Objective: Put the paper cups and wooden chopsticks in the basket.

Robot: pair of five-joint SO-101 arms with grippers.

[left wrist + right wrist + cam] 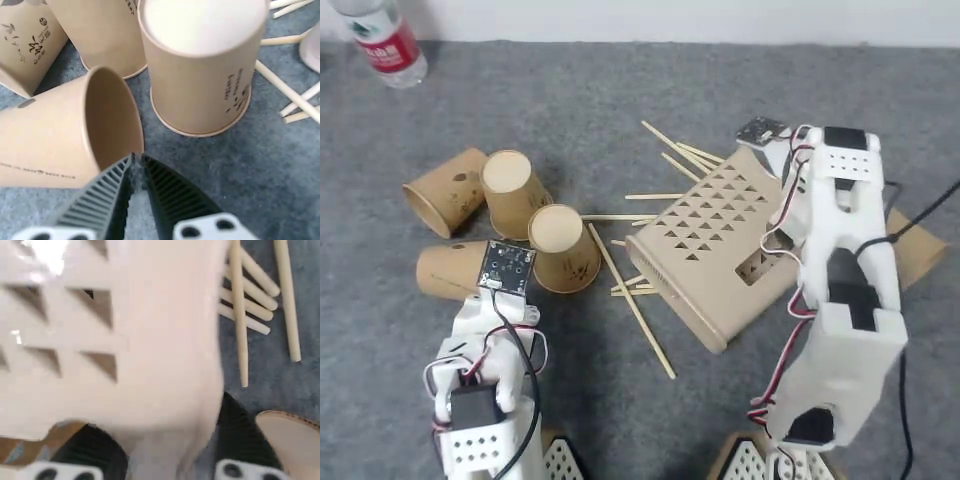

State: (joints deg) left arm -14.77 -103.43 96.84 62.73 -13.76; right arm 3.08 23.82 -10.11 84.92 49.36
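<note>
The tan perforated basket [720,245] lies tipped on the grey mat. My right gripper [782,175] is at its far end, its black fingers [240,440] closing from either side of the basket wall [150,365]. Four paper cups sit at the left: two lying [445,190] [450,268] and two upside down [515,190] [563,247]. My left gripper [137,161] is shut and empty, right at the rim of the near lying cup [65,130]. Several wooden chopsticks [630,300] [250,305] are scattered around the basket.
A plastic water bottle [385,40] stands at the far left corner. Another brown cup-like thing [915,250] lies behind the right arm, mostly hidden. An upside-down cup [205,65] stands just beyond the left gripper. Bare mat lies in front of the basket.
</note>
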